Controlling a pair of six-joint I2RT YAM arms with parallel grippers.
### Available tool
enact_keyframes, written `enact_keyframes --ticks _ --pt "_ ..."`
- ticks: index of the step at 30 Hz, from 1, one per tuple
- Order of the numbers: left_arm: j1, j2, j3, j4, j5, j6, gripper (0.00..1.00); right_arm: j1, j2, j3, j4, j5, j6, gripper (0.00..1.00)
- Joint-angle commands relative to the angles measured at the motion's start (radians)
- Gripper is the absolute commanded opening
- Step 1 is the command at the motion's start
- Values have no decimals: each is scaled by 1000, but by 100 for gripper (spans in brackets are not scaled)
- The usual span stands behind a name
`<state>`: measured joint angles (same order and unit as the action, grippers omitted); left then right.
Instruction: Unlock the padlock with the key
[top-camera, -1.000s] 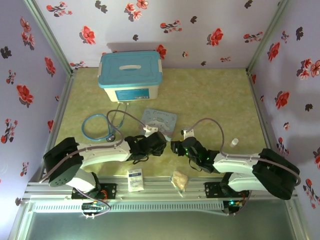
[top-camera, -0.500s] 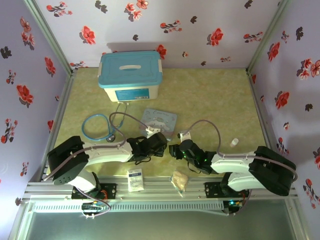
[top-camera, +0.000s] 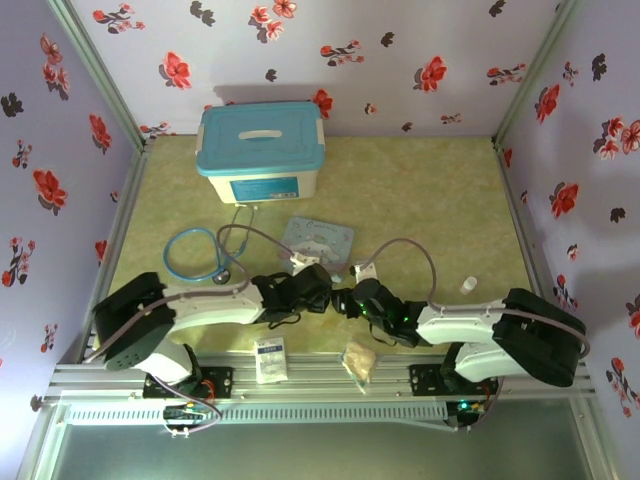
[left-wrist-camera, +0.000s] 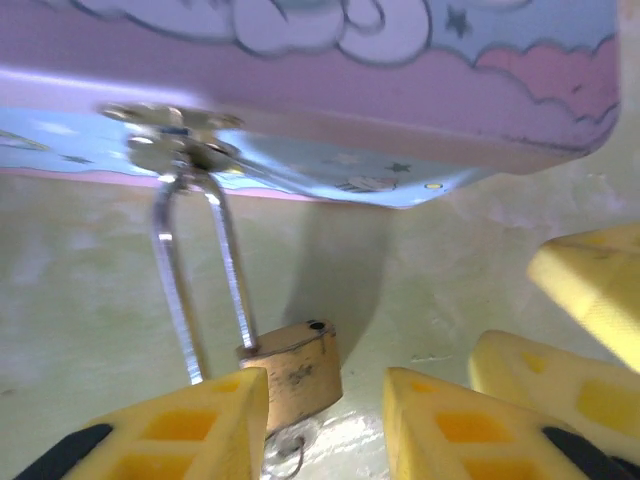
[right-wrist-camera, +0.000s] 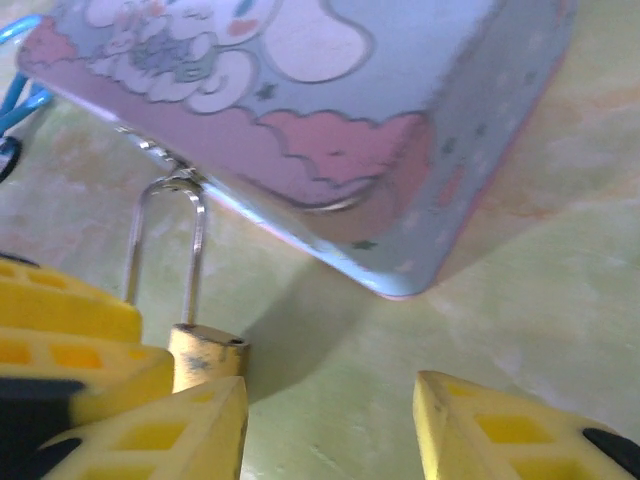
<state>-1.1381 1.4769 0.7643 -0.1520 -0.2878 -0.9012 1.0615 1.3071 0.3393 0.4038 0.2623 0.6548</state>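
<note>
Top view
- Arms: two, reaching in from near left and near right. The left gripper (top-camera: 320, 292) and right gripper (top-camera: 350, 298) sit almost tip to tip.
- Tin (top-camera: 322, 238): one, mid-table (top-camera: 420, 190), just far of both grippers.
- Other things: one box (top-camera: 260, 150) far left, one stethoscope (top-camera: 197, 255) left, one sachet (top-camera: 270, 358) and one wrapper (top-camera: 360, 360) at the near edge, and one small white thing (top-camera: 468, 284) right.

Left wrist view
- Padlock (left-wrist-camera: 297, 370): one. Its brass body lies on the table and its shackle (left-wrist-camera: 170, 270) passes through the tin's hasp (left-wrist-camera: 172, 148).
- Left fingers (left-wrist-camera: 190, 430): released. The body lies against one pad, the other pad stands apart from it, and nothing is clamped.
- Lock state: cannot tell, because one shackle leg ends behind a pad.
- Key: not made out. A thin wire loop shows under the body, too blurred to name.

Right wrist view
- Right fingers (right-wrist-camera: 150, 430): released, with a wide gap and bare table between them.
- Padlock: the body lies just beside one right pad, and the left gripper's two pads are on its other side.

Risks
- Push, not grip: the body sits off-centre in the left jaws, so closing them would likely shove it aside.
- Dragged tin: the tin looks light, so pulling on the shackle could slide it.
- Collision: four pads crowd one tiny lock, so a small sideways move could knock the grippers together.
- Key: I judge it tiny, so it would be easy to drop or to miss the keyhole with.
</note>
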Motion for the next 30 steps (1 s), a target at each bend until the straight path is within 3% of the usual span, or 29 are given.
enact_keyframes --ticks 1,8,15,20,25,30 --pt "24 -180 -27 1 -53 20 43 31 41 53 5 -1 36 51" --pt "142 -441 -164 -20 -43 19 66 36 174 168 -44 -22 62 53" --pt "201 -562 -257 -22 -16 -4 67 30 287 193 40 -31 88 52" --pt "202 -552 -305 23 9 -39 67 -53 309 185 104 -95 73 53" --pt "201 -517 -335 98 45 -69 67 -103 277 244 -6 -112 -31 54" --pt "196 -477 -335 136 58 -71 67 -111 266 247 -57 -128 -38 53"
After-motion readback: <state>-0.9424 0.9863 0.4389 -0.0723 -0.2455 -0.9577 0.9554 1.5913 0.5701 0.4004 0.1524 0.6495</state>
